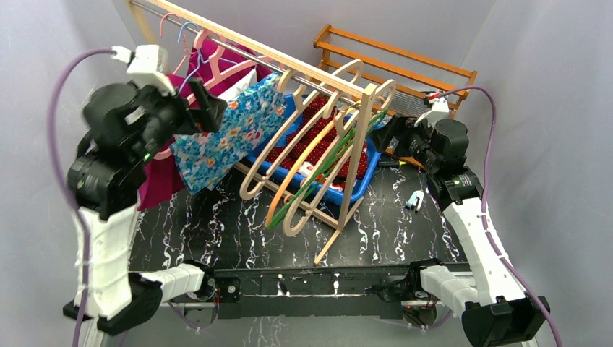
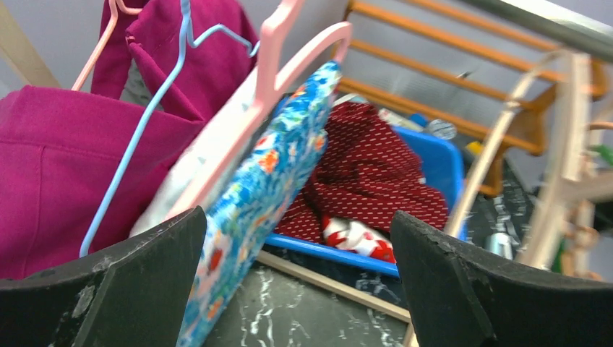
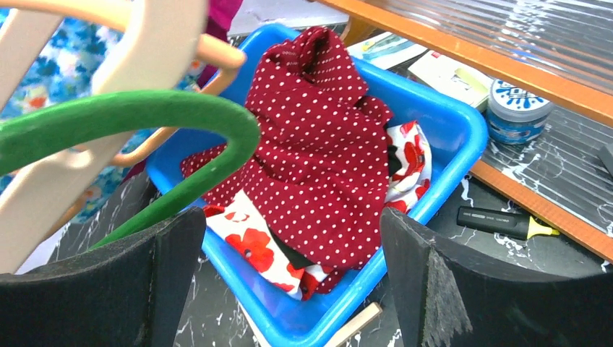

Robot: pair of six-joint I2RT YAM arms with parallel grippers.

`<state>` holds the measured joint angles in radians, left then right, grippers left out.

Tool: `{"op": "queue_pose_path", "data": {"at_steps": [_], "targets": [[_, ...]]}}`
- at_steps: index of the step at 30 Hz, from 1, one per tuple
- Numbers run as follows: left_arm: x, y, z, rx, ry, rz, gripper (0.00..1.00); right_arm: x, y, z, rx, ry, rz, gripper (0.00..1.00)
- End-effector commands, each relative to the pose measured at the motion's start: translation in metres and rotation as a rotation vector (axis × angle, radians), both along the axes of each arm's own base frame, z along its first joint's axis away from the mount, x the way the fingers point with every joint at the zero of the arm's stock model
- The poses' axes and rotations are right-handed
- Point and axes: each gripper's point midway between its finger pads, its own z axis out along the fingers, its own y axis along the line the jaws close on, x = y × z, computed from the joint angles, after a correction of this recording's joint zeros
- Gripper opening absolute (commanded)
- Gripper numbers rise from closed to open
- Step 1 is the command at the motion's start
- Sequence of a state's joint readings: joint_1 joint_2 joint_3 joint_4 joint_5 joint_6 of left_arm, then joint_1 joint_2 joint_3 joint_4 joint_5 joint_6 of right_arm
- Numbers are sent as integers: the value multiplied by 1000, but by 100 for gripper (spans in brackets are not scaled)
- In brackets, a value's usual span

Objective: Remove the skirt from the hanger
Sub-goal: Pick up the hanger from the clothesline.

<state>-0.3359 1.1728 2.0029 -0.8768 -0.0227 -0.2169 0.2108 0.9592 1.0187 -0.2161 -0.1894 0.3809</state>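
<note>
Top external: fixed, high above near edge of table [image 1: 217, 224], facing down and forward. Blue bin [image 1: 365, 173] mid-frame, distant, whole workspace covered.
Left wrist: high, close, left of blue bin [image 2: 442, 163], facing toward it past floral skirt [image 2: 267, 188] in foreground.
Right wrist: close, right of blue bin [image 3: 452, 137], looking down into it.
Shared by all three: blue bin, red dotted cloth [image 3: 325, 159] inside.

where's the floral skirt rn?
Top view, left of centre: floral skirt hangs on a pink hanger, between the magenta garment and the blue bin.
</note>
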Motion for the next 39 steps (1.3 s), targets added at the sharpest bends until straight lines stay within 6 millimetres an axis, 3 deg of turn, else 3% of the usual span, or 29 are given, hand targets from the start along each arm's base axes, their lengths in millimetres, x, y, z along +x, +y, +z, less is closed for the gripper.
{"op": "queue_pose_path", "data": {"at_steps": [1, 7, 11, 13, 16, 22, 25, 29, 33, 39], "targets": [[30, 13, -19, 146, 47, 81, 98, -8, 3, 44, -21, -112, 22, 98], [23, 20, -28, 181, 54, 92, 98, -13, 5, 43, -7, -122, 28, 98], [16, 7, -3, 133, 6, 19, 98, -12, 6, 37, -4, -111, 32, 98], [16, 9, 13, 114, -38, 35, 98, -9, 5, 36, -11, -104, 26, 98], [26, 21, 19, 142, -64, 108, 98, -8, 5, 38, -14, -95, 22, 98], [50, 39, 7, 250, -33, 220, 98, -6, 6, 38, -20, -96, 28, 98], [56, 32, -2, 246, -7, 196, 98, -4, 5, 36, -25, -91, 24, 98], [49, 13, -20, 175, 50, 105, 96, -1, 5, 36, -26, -93, 18, 98], [37, 12, -37, 150, 98, 96, 91, 0, 7, 36, -17, -92, 25, 98], [22, -9, -45, 55, 130, -11, 83, 1, 8, 34, -16, -89, 26, 98]]}}
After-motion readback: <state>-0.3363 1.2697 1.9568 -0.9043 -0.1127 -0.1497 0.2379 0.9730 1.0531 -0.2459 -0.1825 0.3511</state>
